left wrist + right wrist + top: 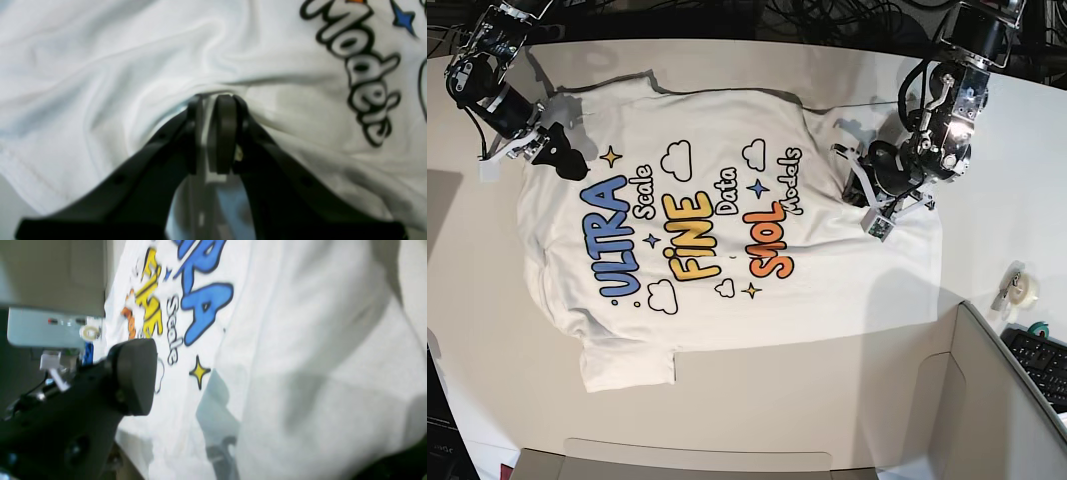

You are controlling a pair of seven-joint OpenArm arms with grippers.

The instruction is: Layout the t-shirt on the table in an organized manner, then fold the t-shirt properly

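The t-shirt (707, 240) lies print-up on the off-white table (987, 290).

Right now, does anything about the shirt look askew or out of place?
Yes. The t-shirt lies print-up on the table but rotated, not squared. One sleeve pokes out at the near side, and the fabric is bunched into wrinkles where the left gripper pinches it. The right gripper hangs open at the other side.

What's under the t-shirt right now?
The t-shirt lies print-up on the off-white table, bare around it. Anything beneath the fabric is covered and cannot be seen.
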